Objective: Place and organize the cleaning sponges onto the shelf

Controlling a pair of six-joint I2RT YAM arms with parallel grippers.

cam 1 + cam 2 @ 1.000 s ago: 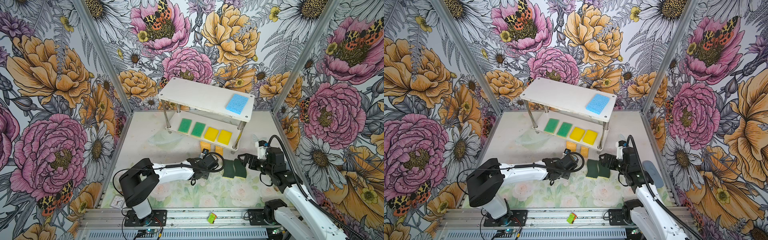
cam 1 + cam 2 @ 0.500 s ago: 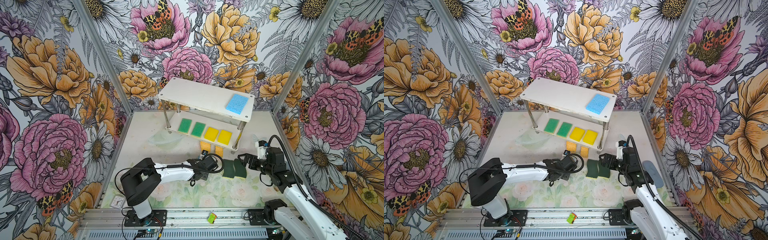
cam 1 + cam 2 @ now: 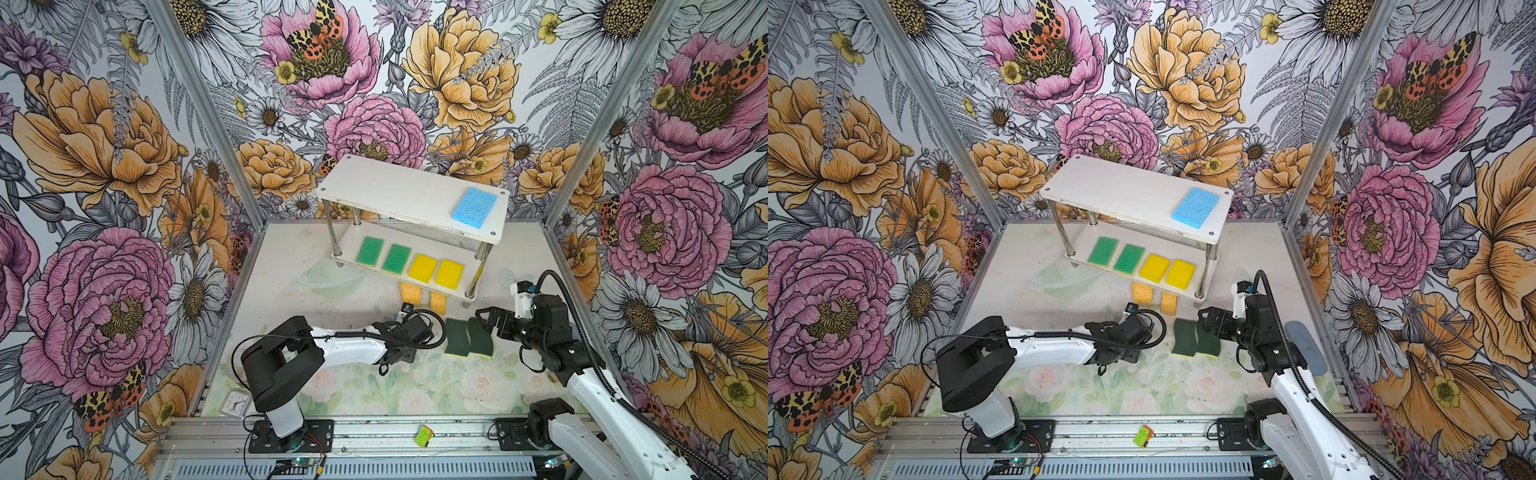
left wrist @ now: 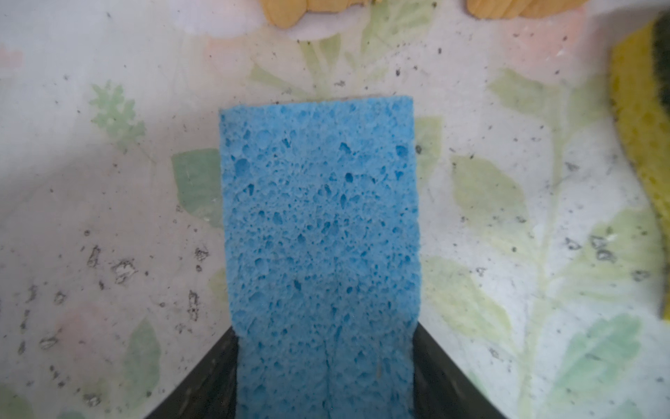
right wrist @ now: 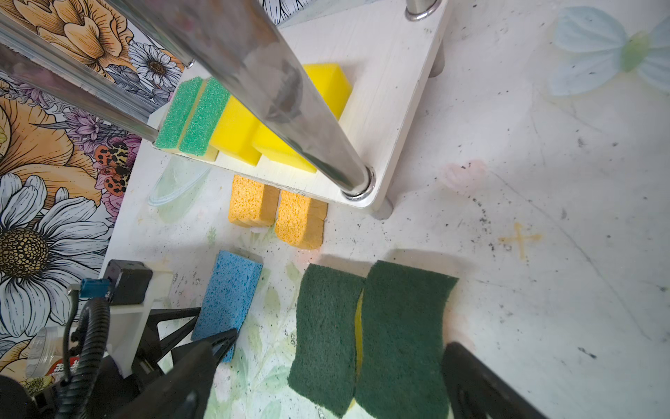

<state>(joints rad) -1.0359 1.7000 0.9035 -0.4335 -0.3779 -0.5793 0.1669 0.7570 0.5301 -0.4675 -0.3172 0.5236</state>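
Note:
The white shelf (image 3: 395, 195) stands at the back. A light blue sponge (image 3: 474, 207) lies on its top board; two green-topped sponges (image 3: 369, 251) and two yellow sponges (image 3: 422, 268) lie on the lower board. Two orange sponges (image 3: 410, 293) sit on the table in front. My left gripper (image 4: 324, 381) holds a second light blue sponge (image 4: 319, 225) by its long sides, flat on the table; the wrist hides it in both top views. My right gripper (image 5: 333, 377) hangs open over two dark green wavy sponges (image 5: 366, 326), its fingers well apart on either side.
A pale print on the table cover lies by the shelf's front left foot. A small clock (image 3: 235, 403) sits at the front left corner, and a grey oval pad (image 3: 1304, 347) lies along the right wall. The shelf's metal post (image 5: 290, 90) stands close to my right wrist.

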